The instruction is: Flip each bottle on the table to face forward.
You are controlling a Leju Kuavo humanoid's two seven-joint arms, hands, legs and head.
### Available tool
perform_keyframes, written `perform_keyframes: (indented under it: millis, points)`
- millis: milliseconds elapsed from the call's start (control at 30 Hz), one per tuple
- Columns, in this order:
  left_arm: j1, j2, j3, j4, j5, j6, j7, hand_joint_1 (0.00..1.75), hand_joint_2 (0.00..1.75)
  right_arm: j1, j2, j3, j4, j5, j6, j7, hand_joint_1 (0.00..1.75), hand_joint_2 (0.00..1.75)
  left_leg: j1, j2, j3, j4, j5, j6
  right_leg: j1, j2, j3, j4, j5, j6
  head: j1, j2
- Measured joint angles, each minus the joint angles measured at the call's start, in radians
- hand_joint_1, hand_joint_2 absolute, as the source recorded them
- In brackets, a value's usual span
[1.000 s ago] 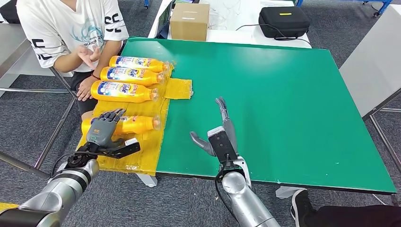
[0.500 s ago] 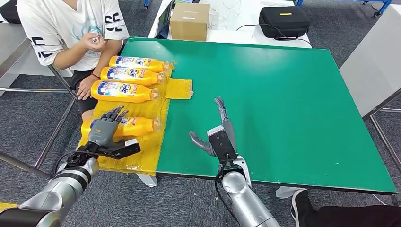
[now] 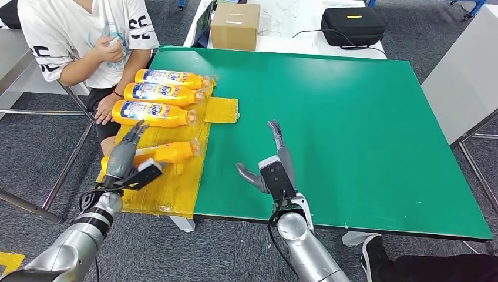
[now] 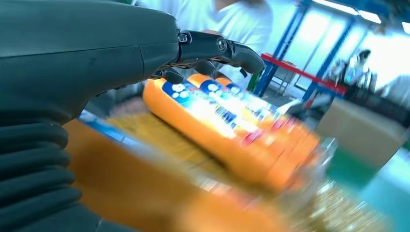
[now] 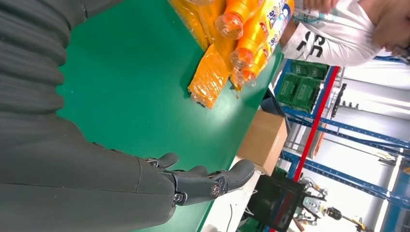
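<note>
At the lower left of the head view you see the left robot hand [image 3: 125, 157] rising over the base end of the nearest bottle [image 3: 167, 153]; its fingers are stretched out above the bottle, and they do not grip it. In the left wrist view the fingertips [image 4: 241, 50] arch over blurred orange bottles [image 4: 227, 121].

The nearest bottle lies on its side on a yellow sheet [image 3: 170, 182] at the counter's left edge, long axis running left to right and tilted a little, cap toward the right. Above it in the frame, three more bottles [image 3: 154, 113] [image 3: 162, 93] [image 3: 170, 77] lie side by side, labels up, caps also to the right. A person [image 3: 88, 35] in a white shirt sits at the upper left, just beside them.

At lower centre, the right robot hand [image 3: 273, 164] hovers spread and empty above the green counter [image 3: 352, 129], fingers pointing up the frame, well apart from the bottles.

Beyond the counter, at top centre, stands a cardboard box [image 3: 235, 26]; to its right lies a black case [image 3: 353, 26]. Grey floor [image 3: 446, 47] surrounds the counter.
</note>
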Motion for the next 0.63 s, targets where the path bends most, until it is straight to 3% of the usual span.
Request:
perform_keyframes:
  millis: [133,267,400,633]
  points:
    - [0.049,-0.014,-0.016,-0.177,0.262,-0.175,-0.002,0.0,0.0,0.008,-0.003,-0.001,-0.02,-0.002,0.011,0.004,0.0,1.75,0.0,0.0,0.0,0.0,0.0,0.0,0.0,0.0,0.0,0.0,0.0,0.0,0.0,0.0]
    - [0.077,-0.052,-0.015,-0.306,0.36,-0.329,-0.004,0.0,0.0,0.011,-0.002,-0.001,-0.034,-0.005,0.018,0.011,0.0,1.75,0.0,0.0,-0.001,0.0,0.0,0.0,0.0,0.0,0.0,0.0,0.0,0.0,0.0,0.0]
    - [0.088,-0.105,0.0,-0.375,0.41,-0.411,0.0,0.0,1.75,0.017,0.001,-0.002,-0.043,-0.012,0.018,0.011,0.0,1.75,0.0,-0.001,0.0,0.0,0.0,0.0,0.0,0.0,0.0,0.0,0.0,0.0,0.0,0.0]
    - [0.093,-0.213,0.01,-0.415,0.476,-0.465,0.072,0.0,1.75,0.027,0.016,-0.002,-0.054,-0.039,0.02,0.009,0.0,1.75,0.0,-0.001,-0.001,0.0,0.0,0.0,0.0,0.0,0.0,0.0,0.0,0.0,0.0,0.0]
